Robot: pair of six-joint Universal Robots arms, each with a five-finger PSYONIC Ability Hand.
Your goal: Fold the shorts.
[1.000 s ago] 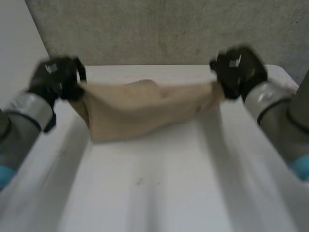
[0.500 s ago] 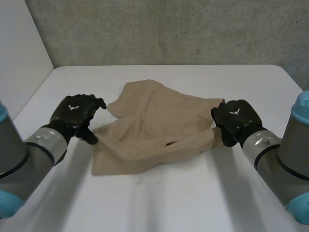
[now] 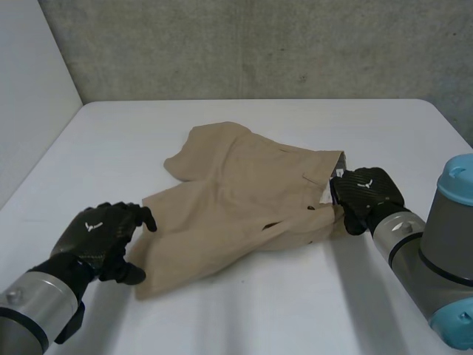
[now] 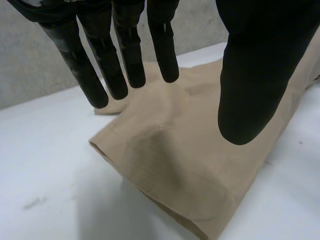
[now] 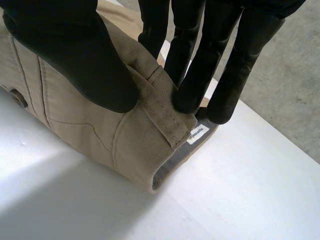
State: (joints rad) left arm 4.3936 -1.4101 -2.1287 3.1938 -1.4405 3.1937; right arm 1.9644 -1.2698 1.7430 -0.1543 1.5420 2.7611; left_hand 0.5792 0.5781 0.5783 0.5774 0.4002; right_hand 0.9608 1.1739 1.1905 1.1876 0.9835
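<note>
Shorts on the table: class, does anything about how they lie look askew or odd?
Yes. The shorts lie crooked: the folded layers do not line up, and one leg sticks out on the far side. The waistband bunches where the right hand pinches it; the left hand hovers open over the near hem.

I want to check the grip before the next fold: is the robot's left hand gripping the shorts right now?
No: the left hand holds its fingers straight and spread above the hem of the shorts, pinching no cloth.
</note>
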